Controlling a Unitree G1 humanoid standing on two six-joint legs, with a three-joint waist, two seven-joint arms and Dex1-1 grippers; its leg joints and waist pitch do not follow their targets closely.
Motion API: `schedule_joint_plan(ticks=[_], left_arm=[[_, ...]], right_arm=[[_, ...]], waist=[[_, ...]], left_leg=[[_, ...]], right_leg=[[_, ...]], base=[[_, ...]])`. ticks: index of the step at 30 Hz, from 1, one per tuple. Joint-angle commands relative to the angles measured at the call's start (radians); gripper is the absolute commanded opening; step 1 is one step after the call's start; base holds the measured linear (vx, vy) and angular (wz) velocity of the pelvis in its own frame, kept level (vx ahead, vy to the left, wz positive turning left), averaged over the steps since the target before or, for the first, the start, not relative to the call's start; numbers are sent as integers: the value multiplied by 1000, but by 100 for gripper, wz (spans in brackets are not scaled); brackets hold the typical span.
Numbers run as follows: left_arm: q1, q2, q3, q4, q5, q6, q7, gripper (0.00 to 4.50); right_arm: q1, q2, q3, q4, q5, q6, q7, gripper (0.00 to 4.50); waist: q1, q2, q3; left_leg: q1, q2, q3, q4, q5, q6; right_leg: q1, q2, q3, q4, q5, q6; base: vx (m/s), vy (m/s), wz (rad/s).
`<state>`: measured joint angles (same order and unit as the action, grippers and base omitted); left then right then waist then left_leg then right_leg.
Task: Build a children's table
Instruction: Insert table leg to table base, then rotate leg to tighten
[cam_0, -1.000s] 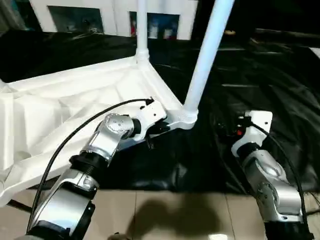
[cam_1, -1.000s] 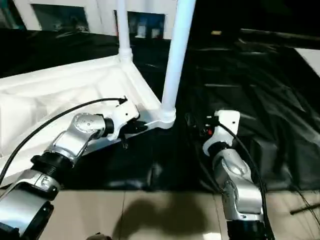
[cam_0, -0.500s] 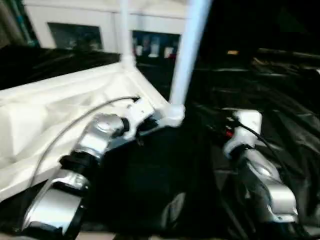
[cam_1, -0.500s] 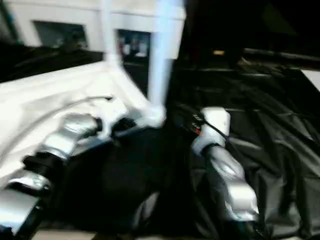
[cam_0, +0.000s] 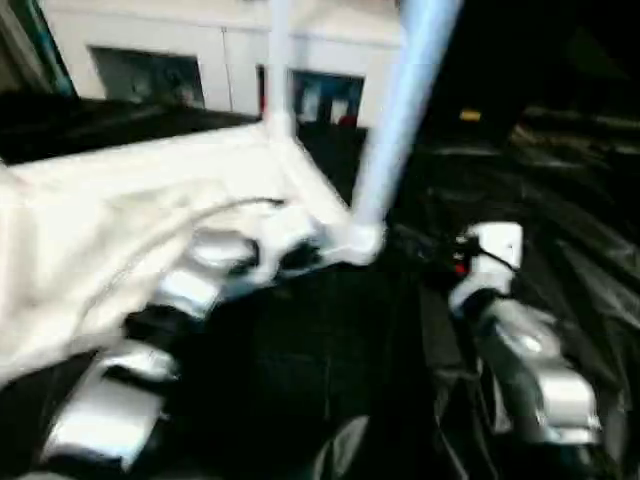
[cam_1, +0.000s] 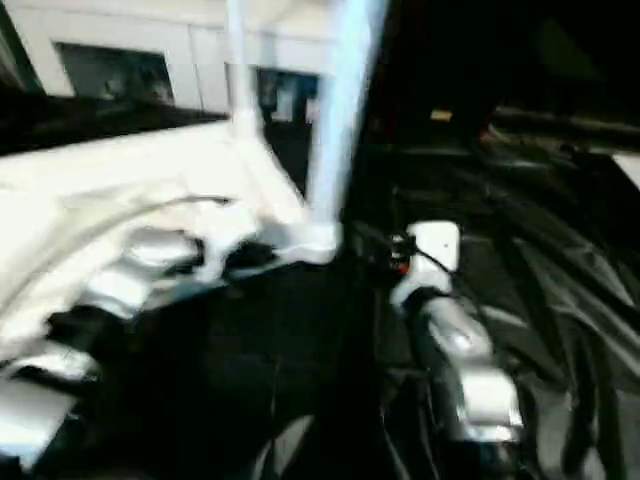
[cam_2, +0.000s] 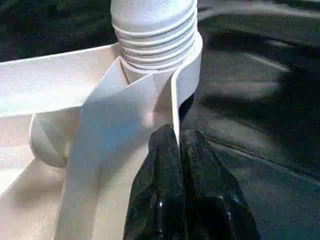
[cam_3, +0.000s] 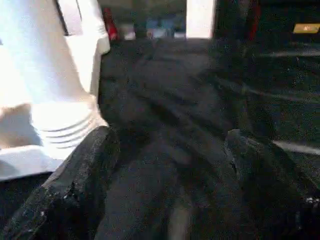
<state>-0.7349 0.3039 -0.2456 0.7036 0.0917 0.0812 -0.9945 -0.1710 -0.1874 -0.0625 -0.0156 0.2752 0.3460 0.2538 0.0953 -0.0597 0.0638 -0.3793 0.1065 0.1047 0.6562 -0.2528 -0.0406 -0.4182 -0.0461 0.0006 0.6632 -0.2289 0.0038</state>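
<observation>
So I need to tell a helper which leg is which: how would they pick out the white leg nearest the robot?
Find the upturned white plastic children's table on the black cloth-covered work table. Two white tube legs rise from its right-hand corners. The nearer leg stands in the ribbed corner socket beside the shut left gripper; the farther leg looks thinner, near the cabinet.

Children's table (cam_0: 150, 200): upside down on the desk (cam_0: 560, 200), left of centre. Two legs standing up from its right-hand corner sockets: near leg (cam_0: 400, 110) in front, far leg (cam_0: 279, 60) behind. Left tool (cam_2: 181, 150): at the rim just below the near socket. Right tool (cam_3: 170, 150): right of the near leg, over the desk. Cabinet (cam_0: 200, 60): behind the desk.
</observation>
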Motion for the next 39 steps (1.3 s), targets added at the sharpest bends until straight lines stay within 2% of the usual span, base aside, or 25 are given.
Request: schedule_joint_plan(ticks=[1, 2, 3, 4, 6, 7, 8, 9, 12, 14, 18, 19, 22, 27, 38, 39], left_arm=[[-11, -15, -18, -101, -58, -56, -77, 0], [-9, -12, -22, -106, -61, -56, -89, 0], [-8, -7, -28, -111, -69, -56, -111, 0], [-8, -3, -32, -113, -73, -56, -127, 0], [-10, 6, -43, -113, -75, -67, -169, 0], [-11, 6, -43, -113, -75, -67, -170, 0], [-11, 8, -43, -113, -73, -70, -192, 0], [-11, 9, -45, -114, -72, -71, -200, 0], [-10, 15, -63, -122, -61, -81, -225, 0], [-8, 21, -78, -126, -49, -94, -234, 0], [-4, 33, -99, -129, -21, -121, -242, 0], [0, 35, -101, -134, -18, -121, -247, 0], [13, 43, -106, -152, -18, -116, -256, 0], [30, 50, -119, -171, -23, -115, -265, 0], [43, 55, -125, -192, -21, -104, -272, 0], [44, 57, -126, -192, -21, -105, -272, 0]], right_arm=[[2, -21, 9, -5, 0, 10, 53, 369], [3, -30, 10, -4, 5, 8, 71, 369], [6, -46, 15, -2, 19, 6, 108, 369], [11, -63, 22, 1, 30, -1, 144, 369], [33, -99, 32, -1, 77, -51, 280, 369], [34, -101, 32, -2, 80, -52, 287, 369], [48, -120, 33, -9, 123, -51, 368, 369], [52, -130, 33, -11, 134, -44, 391, 388], [56, -170, 33, 3, 136, -38, 450, 407], [60, -205, 44, 12, 125, -42, 499, 425], [56, -274, 91, 45, 82, -76, 586, 448], [48, -276, 98, 60, 62, -99, 585, 448], [14, -257, 112, 90, 34, -128, 571, 448], [-22, -240, 158, 137, 0, -162, 581, 448], [-68, -216, 182, 219, -20, -213, 614, 448], [-75, -212, 182, 235, -21, -223, 619, 432]], waist=[[5, -1, -77], [6, 4, -72], [5, 5, -70], [2, 3, -67], [14, 7, -60], [15, 6, -59], [17, 6, -58], [18, 7, -57], [17, 3, -57], [18, 3, -56], [19, 1, -58], [20, -3, -58], [19, -5, -62], [18, -1, -62], [19, 4, -62], [20, 5, -61]], left_leg=[[24, 87, -2, -76, 209, 78], [37, 101, 11, -83, 118, 82], [42, 105, 19, -85, 82, 85], [36, 111, 32, -90, 30, 89], [38, 123, 50, -97, -74, 58], [38, 123, 52, -98, -102, 48], [40, 125, 52, -100, -124, 36], [42, 128, 53, -105, -150, 22], [36, 128, 50, -110, -149, 9], [38, 128, 51, -110, -148, 8], [31, 127, 51, -111, -128, 17], [29, 127, 51, -110, -118, 20], [25, 126, 51, -108, -86, 30], [26, 127, 53, -106, -56, 51], [27, 133, 63, -107, -58, 52], [28, 135, 63, -108, -61, 49]], right_leg=[[81, -103, 38, -56, 237, -256], [67, -102, 32, -63, 175, -297], [62, -101, 29, -67, 148, -314], [68, -104, 28, -71, 103, -328], [63, -112, 30, -88, -26, -309], [64, -112, 30, -91, -62, -300], [64, -113, 29, -94, -98, -289], [63, -113, 28, -99, -141, -274], [62, -111, 25, -99, -158, -253], [58, -111, 25, -103, -175, -243], [59, -111, 23, -104, -160, -235], [58, -114, 24, -104, -150, -238], [60, -113, 21, -97, -104, -249], [58, -109, 18, -90, -43, -269], [57, -112, 11, -87, -2, -290], [56, -113, 10, -88, -4, -291]], base=[[0, 0, 0], [-57, -18, 20], [-57, -18, 20], [-61, -19, 20], [-61, -11, 12], [-59, -9, 9], [0, 0, 0], [-55, -7, 7], [-22, 0, 3], [0, 0, 0], [0, 0, 0], [0, 0, 0], [0, 0, 0], [0, 0, 0], [0, 0, 0], [0, 0, 0]])
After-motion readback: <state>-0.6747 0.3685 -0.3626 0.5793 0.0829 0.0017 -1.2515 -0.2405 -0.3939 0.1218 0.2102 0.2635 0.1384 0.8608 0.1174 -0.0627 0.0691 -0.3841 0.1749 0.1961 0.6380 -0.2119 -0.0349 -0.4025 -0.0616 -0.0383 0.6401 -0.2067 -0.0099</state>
